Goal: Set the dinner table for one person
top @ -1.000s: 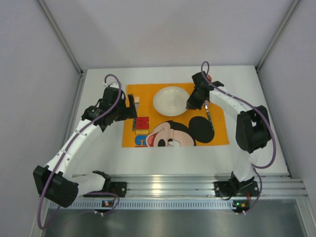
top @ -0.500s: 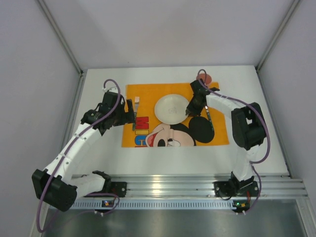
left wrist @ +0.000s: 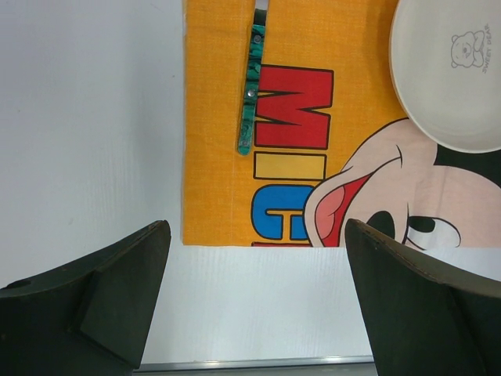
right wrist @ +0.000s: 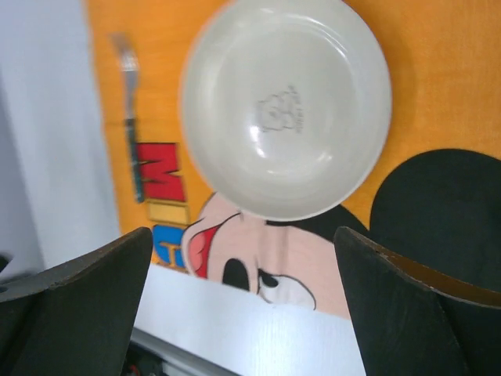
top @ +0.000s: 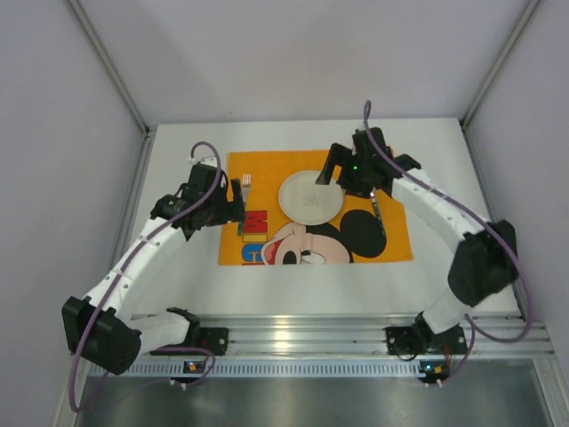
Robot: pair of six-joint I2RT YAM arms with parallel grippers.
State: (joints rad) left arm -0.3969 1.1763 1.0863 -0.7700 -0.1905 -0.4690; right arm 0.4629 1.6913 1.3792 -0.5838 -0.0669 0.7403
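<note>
**Both grippers open over a half-laid place**

From the top camera, we see the white desk filling the floor of the enclosure, with both arms reaching out over it from its near edge. An orange Mickey Mouse placemat lies flat around the desk's middle. On it sit a small round white plate toward the far side, a fork along the left edge and a knife to the right of the plate. The left gripper is at the placemat's left edge, just beside the fork. The right gripper is over the plate's far right rim.

In the left wrist view, the left gripper stands wide open with nothing between its fingers. Beyond it we see the fork's green handle lying on the placemat, bare desk to the left and the plate at upper right.

In the right wrist view, the right gripper is likewise spread wide and holds nothing. The plate shows whole beyond the fingers, a small bear mark at its centre. The fork lies to its left, slightly blurred. A strip of desk shows at the bottom.
</note>
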